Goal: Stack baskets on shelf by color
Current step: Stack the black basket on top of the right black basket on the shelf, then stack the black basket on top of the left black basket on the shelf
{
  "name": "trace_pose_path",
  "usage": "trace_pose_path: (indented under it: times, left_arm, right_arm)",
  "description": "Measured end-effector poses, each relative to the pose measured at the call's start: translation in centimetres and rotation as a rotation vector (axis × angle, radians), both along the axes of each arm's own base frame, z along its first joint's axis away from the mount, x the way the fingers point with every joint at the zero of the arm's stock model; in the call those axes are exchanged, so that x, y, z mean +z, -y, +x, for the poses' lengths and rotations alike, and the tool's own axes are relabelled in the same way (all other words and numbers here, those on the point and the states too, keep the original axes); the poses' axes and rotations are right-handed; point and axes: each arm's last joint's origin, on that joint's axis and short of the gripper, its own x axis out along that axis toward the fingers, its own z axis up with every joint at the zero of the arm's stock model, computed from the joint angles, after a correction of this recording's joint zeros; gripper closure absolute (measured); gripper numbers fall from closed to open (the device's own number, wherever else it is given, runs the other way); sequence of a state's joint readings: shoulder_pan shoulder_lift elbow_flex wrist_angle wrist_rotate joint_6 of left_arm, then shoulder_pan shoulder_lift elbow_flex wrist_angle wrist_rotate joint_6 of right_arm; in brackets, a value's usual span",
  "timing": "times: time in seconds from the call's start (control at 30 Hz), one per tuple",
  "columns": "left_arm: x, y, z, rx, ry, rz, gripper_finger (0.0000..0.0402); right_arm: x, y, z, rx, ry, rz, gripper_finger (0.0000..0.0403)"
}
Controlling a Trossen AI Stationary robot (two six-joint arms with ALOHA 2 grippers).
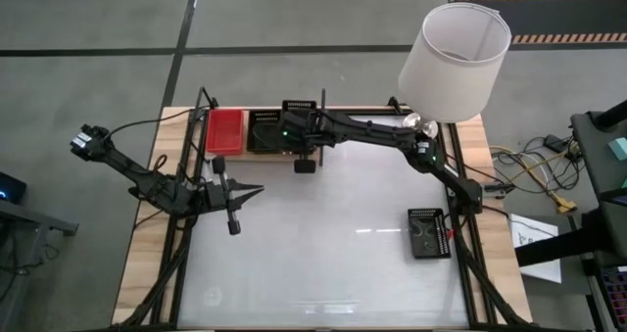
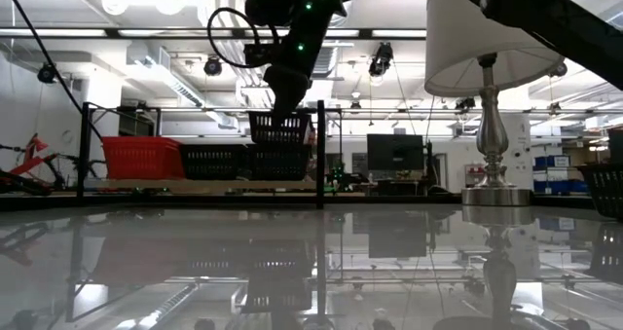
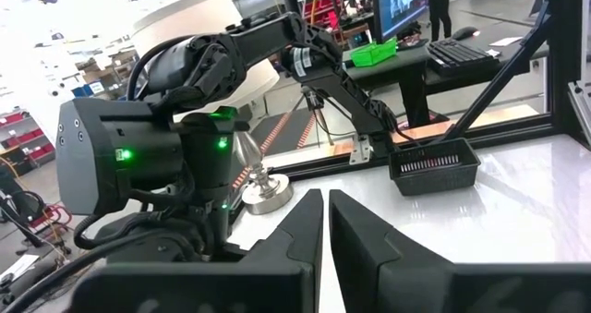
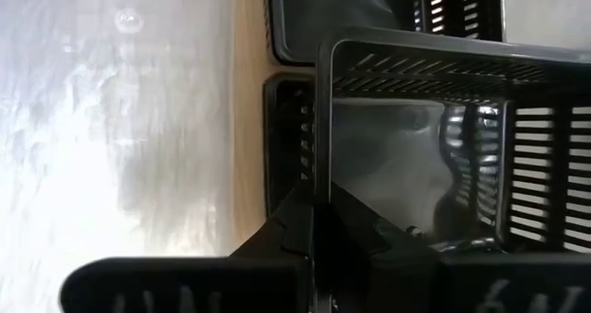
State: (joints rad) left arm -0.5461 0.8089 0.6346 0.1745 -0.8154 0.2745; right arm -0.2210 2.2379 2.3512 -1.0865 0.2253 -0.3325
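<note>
On the light-wood shelf [image 1: 284,155] at the table's far side stands a red basket [image 1: 223,131] with black baskets [image 1: 265,132] to its right; their bottoms rest on the board [image 2: 195,185]. My right gripper [image 2: 283,111] is shut on another black basket [image 2: 280,128] and holds it in the air over the shelf's black ones [image 2: 243,162], next to the upright divider [image 2: 320,155]. My left gripper [image 1: 253,190] waits shut, level, over the table's left part. One more black basket [image 1: 429,233] lies on the white tabletop at the right. My right gripper pinches one side wall of the black basket at its rim [image 4: 319,188], one finger inside the basket and one outside. The fingers slant down from above. The basket [image 4: 416,138] hangs below them, opening up, clear of the baskets on the shelf [image 4: 294,138].
A lamp with a white shade [image 1: 453,63] and metal foot [image 2: 494,189] stands at the far right of the table. The black frame rails [image 1: 460,254] run along the table's sides. The left wrist view shows the right arm [image 3: 342,73] reaching across.
</note>
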Motion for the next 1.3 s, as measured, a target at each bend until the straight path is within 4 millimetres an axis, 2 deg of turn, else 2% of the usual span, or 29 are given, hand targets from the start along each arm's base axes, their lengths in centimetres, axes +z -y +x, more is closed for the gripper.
trace_pose_path:
  times: [0.4, 0.57, 0.77, 0.9, 1.03, 1.13, 1.3]
  left_arm:
    - [0.1, 0.0, 0.0, 0.0, 0.004, -0.003, 0.0395]
    - [0.1, 0.0, 0.0, 0.0, 0.006, -0.007, 0.0395]
    - [0.0, 0.0, 0.0, 0.0, 0.004, -0.006, 0.0395]
    - [0.0, 0.0, 0.0, 0.0, 0.003, -0.004, 0.0395]
    - [0.0, 0.0, 0.0, 0.0, 0.003, -0.003, 0.0395]
    - [0.0, 0.0, 0.0, 0.0, 0.001, 0.001, 0.0395]
    - [0.0, 0.0, 0.0, 0.0, 0.002, 0.001, 0.0395]
  right_arm:
    - [0.0, 0.4, -0.1, -0.009, 0.002, 0.0, 0.0324]
    - [0.0, 0.2, -0.1, 0.005, -0.004, -0.005, 0.0307]
    - [1.9, -0.5, -0.9, 0.018, 0.006, -0.009, 0.0308]
    - [3.3, -1.8, -1.7, 0.028, 0.016, 0.041, 0.032]
    - [4.5, -3.9, -2.4, 0.074, 0.032, 0.212, 0.0335]
    - [4.9, -6.1, -3.0, 0.11, 0.001, 0.324, 0.0346]
    - [4.8, -10.3, -3.5, 0.108, -0.071, 0.39, 0.0364]
